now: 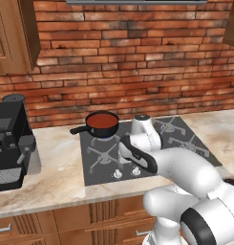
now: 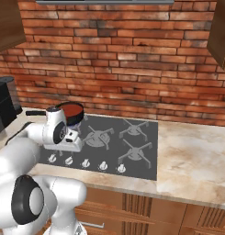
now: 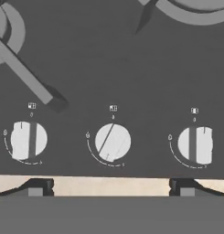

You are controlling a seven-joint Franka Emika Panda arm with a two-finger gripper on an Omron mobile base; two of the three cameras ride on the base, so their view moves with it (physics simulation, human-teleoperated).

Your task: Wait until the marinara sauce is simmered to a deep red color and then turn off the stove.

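Here, the red brick wall (image 1: 137, 62) rises behind the marbled beige tabletop (image 1: 56, 172), into which the flat dark-grey stove (image 2: 132, 147) is set. At its back left burner stands the small black long-handled saucepan (image 1: 92, 127) of deep red marinara sauce (image 1: 102, 119). The hand view adds three white knobs, the middle knob (image 3: 112, 142) slanted, their tiny labels unreadable. The gripper (image 3: 111, 187) hovers spread wide above them.

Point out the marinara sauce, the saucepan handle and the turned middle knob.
marinara sauce (image 1: 102, 120), left base view, middle of the red surface.
saucepan handle (image 1: 79, 129), left base view, midway along the black handle.
middle knob (image 3: 112, 142), hand view, centre of its tilted bar.
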